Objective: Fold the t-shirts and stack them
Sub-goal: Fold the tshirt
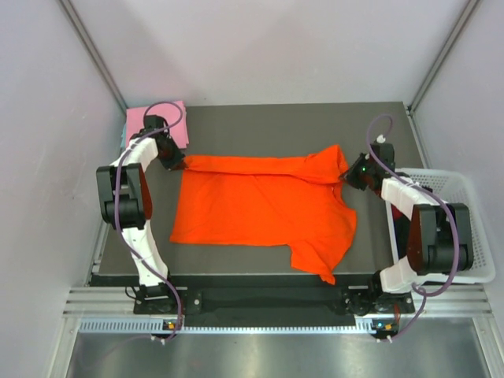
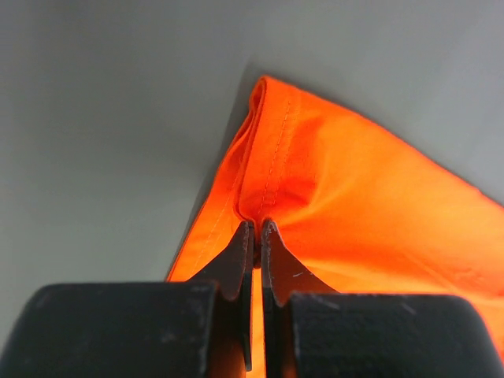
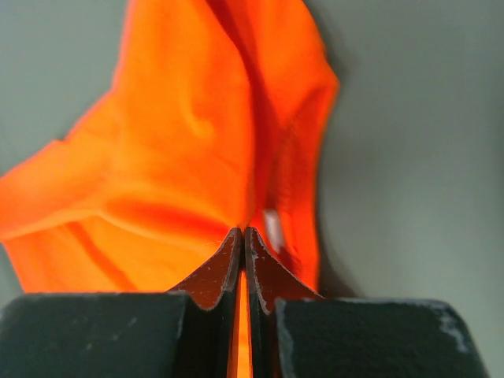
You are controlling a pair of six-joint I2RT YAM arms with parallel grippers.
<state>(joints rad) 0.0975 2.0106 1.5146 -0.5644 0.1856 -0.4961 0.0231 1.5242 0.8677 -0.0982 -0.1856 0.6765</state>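
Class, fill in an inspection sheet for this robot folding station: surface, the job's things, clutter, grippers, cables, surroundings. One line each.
Surface: dark grey table, matte.
Job's things: orange t-shirt spread mid-table, its far edge lifted and folded over; pink t-shirt lying flat at the far left corner, partly behind the left arm.
Clutter: white basket past the table's right edge, partly hidden by the right arm.
Grippers: left gripper shut on the orange shirt's far left corner; right gripper shut on its far right corner.
Cables: purple cables loop along both arms.
Surroundings: pale walls; metal rail at the near edge.
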